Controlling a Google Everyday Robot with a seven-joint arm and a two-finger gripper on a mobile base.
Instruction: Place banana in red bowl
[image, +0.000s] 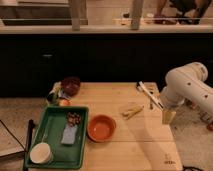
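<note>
Wooden table (125, 150): my claw (168, 116) hangs at its right edge, and I cannot tell its state; banana (132, 111) near left, red bowl (101, 127) farther left.

Claw (168, 116) hangs at right edge of surface (135, 150), approx mid-depth. Banana (132, 111) lies on surface just left of claw, not touching it. Near bowl (101, 128) sits further left & a bit fwd of claw, banana behind-right of it. Tray (35, 131) is just beside that bowl on its left, far from claw. In tray: cup (41, 153) at front-left corner, pad (69, 134) in middle. Far bowl (71, 85) is well left & behind claw, behind tray. Utensil (150, 94) lies behind claw, slightly left.
</note>
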